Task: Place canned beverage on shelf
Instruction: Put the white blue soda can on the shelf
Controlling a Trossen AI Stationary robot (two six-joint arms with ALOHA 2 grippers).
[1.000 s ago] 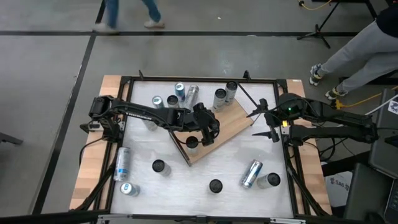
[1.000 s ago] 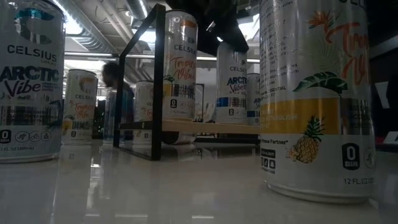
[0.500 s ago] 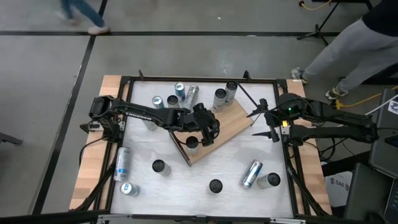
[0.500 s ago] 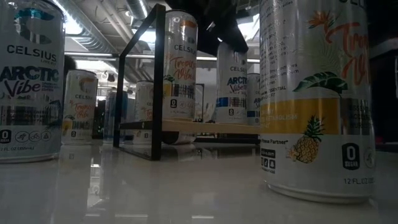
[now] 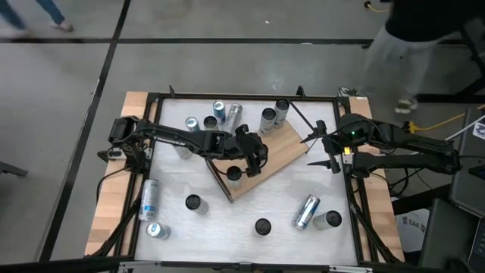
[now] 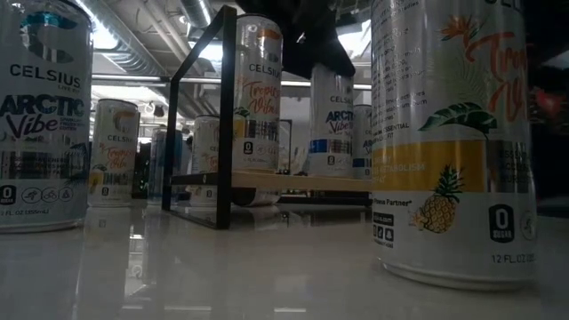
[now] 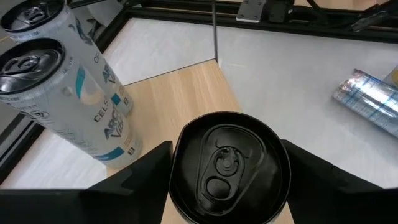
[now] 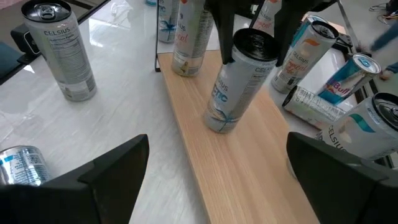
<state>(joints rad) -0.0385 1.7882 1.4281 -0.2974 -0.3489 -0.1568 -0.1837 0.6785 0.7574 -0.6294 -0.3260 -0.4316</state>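
A glossy white rectangular table top point(image 5: 250, 205) sits between pale wooden side planks point(image 5: 110, 205) on a grey concrete floor point(image 5: 61, 114) crossed by a black floor line point(image 5: 227, 40). At one o'clock is a blurred person in light grey trousers point(image 5: 394, 53); at three o'clock, a yellow cable point(image 5: 447, 119).

Upright black-topped can point(image 7: 227, 167) on wood-grain shelf point(image 5: 284, 154)

My shelf point(image 7: 180, 93) is pale matt wood grain; the Celsius can point(image 7: 229, 167) on it is glossy metal, the tabletop point(image 8: 118, 118) shiny white.
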